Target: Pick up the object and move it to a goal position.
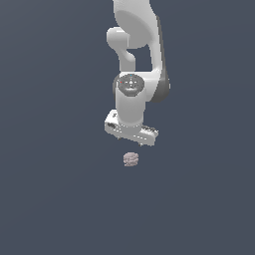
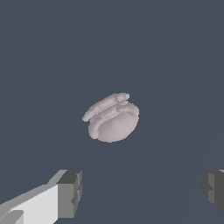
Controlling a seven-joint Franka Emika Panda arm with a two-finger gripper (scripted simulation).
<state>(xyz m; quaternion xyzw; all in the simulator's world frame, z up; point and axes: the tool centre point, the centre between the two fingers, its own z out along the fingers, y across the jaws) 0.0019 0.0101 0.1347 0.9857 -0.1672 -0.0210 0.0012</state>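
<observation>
The object (image 1: 130, 159) lies alone on the surface (image 1: 55, 199), directly under the claw (image 1: 130, 141) and apart from it. In the wrist view, the object (image 2: 112, 118) sits ahead of the spread fingers (image 2: 70, 194), touching neither.

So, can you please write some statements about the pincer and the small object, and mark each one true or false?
1. The pincer is shut on the object. False: its fingers stand wide apart, and the object lies free between and beyond them.
2. The object is a lumpy, pinkish-grey blob. True.
3. In the exterior view, the object sits below the pincer. True.
4. The object is larger than the pincer. False: it is clearly smaller.
5. Several objects lie on the surface. False: only one shows.
</observation>
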